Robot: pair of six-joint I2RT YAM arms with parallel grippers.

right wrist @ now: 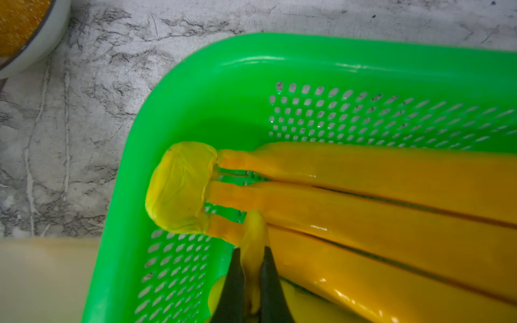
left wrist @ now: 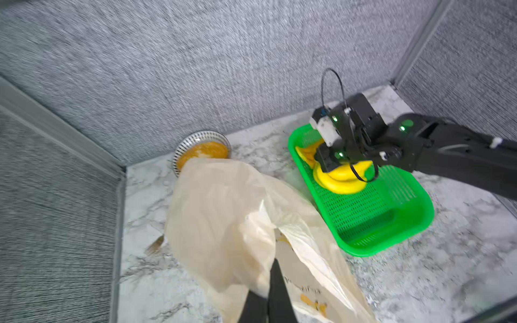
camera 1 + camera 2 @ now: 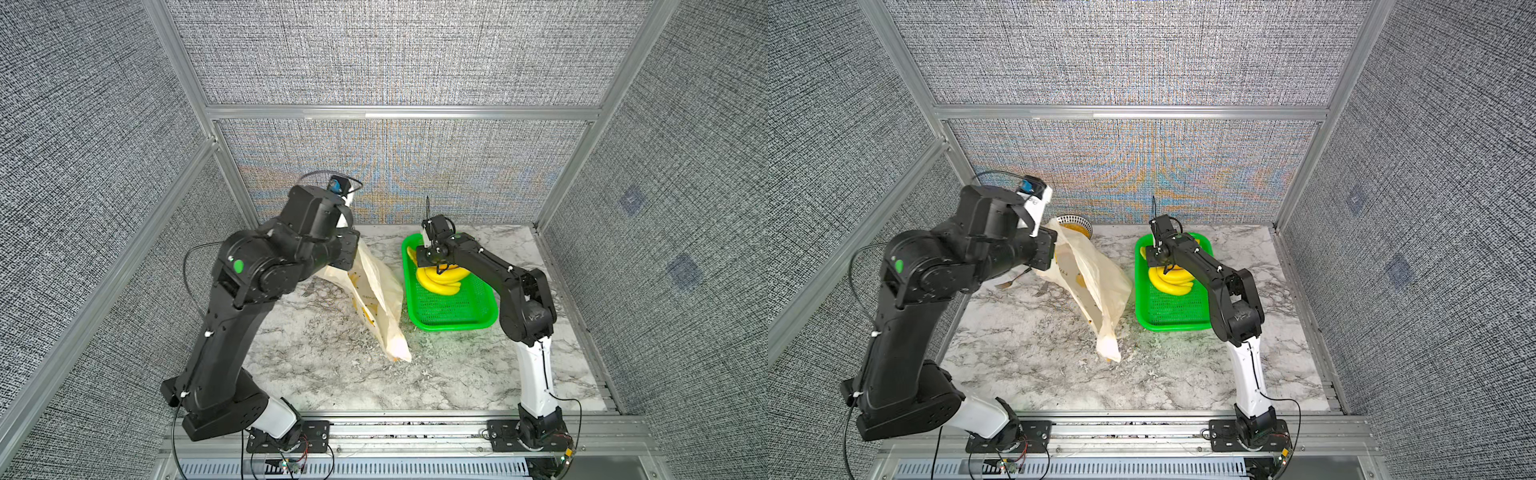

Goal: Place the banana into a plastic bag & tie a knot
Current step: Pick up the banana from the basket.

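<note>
Two arms: one thing each, working either side of the tray [image 3: 455, 327].
R gripper [image 1: 251, 251]: over tray's far end, jaws narrow, pinched on a slim yellow end of the banana [image 1: 363, 201].
Why there: prob. the only part thin enough for small jaws; the bunch's body is too fat.
Banana: in tray, far half, crown next to a tray corner. Looks to be resting on the mesh; can't tell if any weight is off yet.
L gripper [image 2: 265, 285]: beside tray, raised, jaws clamped on bag [image 2: 223, 209] film near its top edge.
Bag: just beside tray, not touching as far as I can tell; top held up, bottom end hanging above table [image 3: 332, 374] near tray's near corner.
Why held so: prob. to keep the mouth up and gaping twd tray, so the carry is short.
Knot: none; handles loose.
Bowl [image 3: 1073, 224]: past bag from tray, at back wall, orange contents. Not needed.
Fork [image 3: 1008, 284]: on table, past bag from tray. Not needed.
Stage: est. early, pick just secured; insert and tie both undone.
Next needs: lift clear of tray rim, swing to bag mouth.
Risk: heavy bunch may pivot or slip from so small a pinch; thin film may sag shut.
</note>
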